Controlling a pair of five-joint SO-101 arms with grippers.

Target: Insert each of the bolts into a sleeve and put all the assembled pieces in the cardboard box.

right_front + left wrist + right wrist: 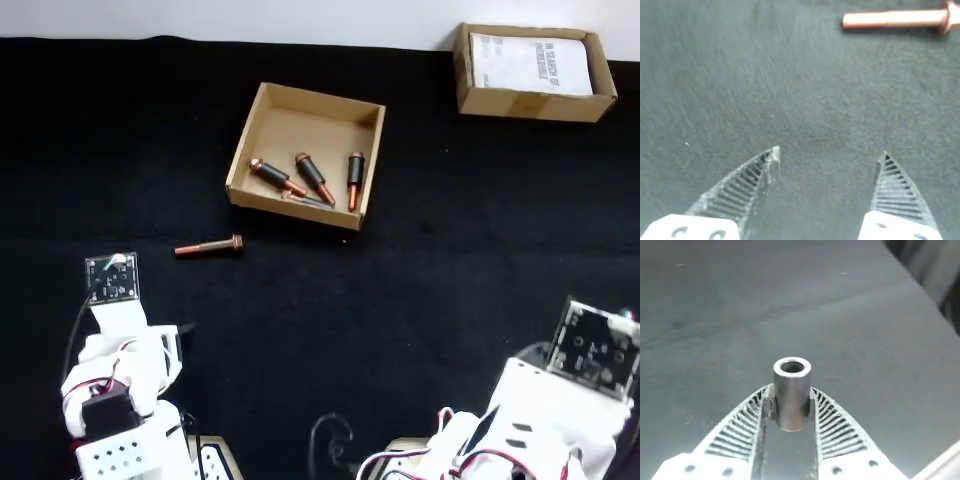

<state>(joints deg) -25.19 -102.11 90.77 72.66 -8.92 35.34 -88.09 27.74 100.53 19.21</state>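
Observation:
A copper bolt (209, 246) lies loose on the black cloth, just in front of the open cardboard box (258, 120). Inside the box lie three bolts with dark sleeves on them (314, 177). My left gripper (829, 159) is open above the bare cloth, and the same bolt (897, 19) lies a short way beyond its fingertips. My right gripper (791, 396) is shut on a grey metal sleeve (791, 390), held upright with its bore facing up. In the high view the left arm (112, 360) is at the near left and the right arm (560, 400) at the near right.
A second cardboard box (530, 70) with a printed paper in it stands at the far right corner. Black cloth covers the table between the arms and the boxes.

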